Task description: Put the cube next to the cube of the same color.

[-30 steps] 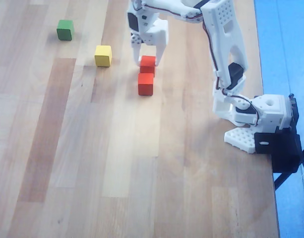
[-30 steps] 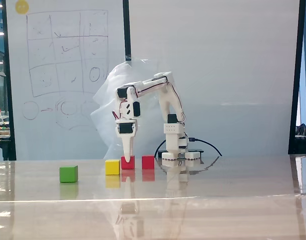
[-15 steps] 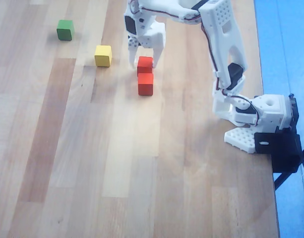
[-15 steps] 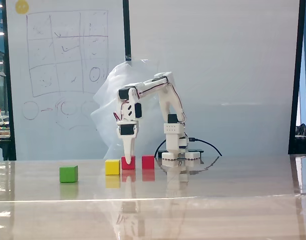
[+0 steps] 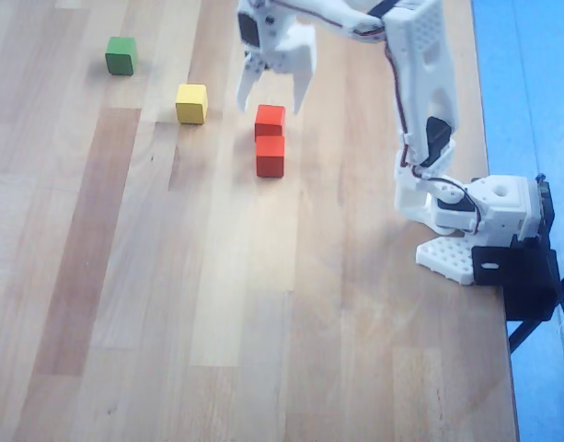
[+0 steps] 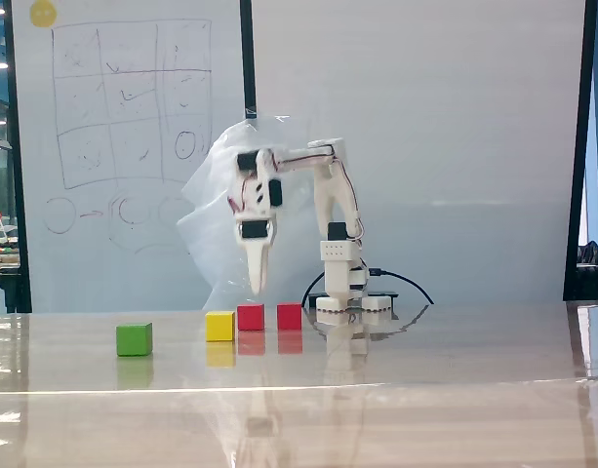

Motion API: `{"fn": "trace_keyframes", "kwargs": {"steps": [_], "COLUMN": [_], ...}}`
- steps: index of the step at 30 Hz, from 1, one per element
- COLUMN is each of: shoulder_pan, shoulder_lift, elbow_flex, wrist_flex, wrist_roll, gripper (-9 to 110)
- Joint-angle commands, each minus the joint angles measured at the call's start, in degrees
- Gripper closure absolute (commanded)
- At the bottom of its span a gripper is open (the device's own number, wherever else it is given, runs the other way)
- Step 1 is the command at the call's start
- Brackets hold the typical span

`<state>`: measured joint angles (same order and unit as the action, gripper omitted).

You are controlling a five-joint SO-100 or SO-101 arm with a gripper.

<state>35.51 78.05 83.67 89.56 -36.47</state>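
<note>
Two red cubes lie close together on the wooden table. The cube [image 5: 270, 119] [image 6: 251, 317] sits just beyond the cube of the same color [image 5: 270, 157] [image 6: 289, 316]; the fixed view shows a narrow gap between them. My gripper [image 5: 270, 105] [image 6: 258, 287] hangs open a little above the first red cube, its fingers spread to either side and holding nothing. The fixed view shows the fingertips clear of the cube's top.
A yellow cube [image 5: 191, 103] [image 6: 219, 326] stands left of the red pair in the overhead view, and a green cube [image 5: 120, 55] [image 6: 134, 339] farther up-left. The arm's base [image 5: 489, 216] is clamped at the table's right edge. A whiteboard [image 6: 123, 146] stands behind.
The gripper has let go of the red cube it straddled and risen straight up, open. The cube stays beside the other red one.
</note>
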Motion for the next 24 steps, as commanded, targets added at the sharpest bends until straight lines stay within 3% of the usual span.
{"fn": "trace_keyframes", "kwargs": {"steps": [1, 7, 13, 19, 24], "shoulder_pan": [-1.4, -12.2, -24.7, -33.0, -33.7], "shoulder_lift": [12.9, 22.9, 40.2, 57.2, 73.2], "elbow_flex": [-3.2, 4.6, 19.2, 37.3, 54.1], "wrist_flex": [4.4, 6.0, -0.2, -4.6, -13.1], "wrist_roll": [0.2, 2.8, 13.3, 15.8, 15.9], "gripper": [74, 79, 102, 101, 101]}}
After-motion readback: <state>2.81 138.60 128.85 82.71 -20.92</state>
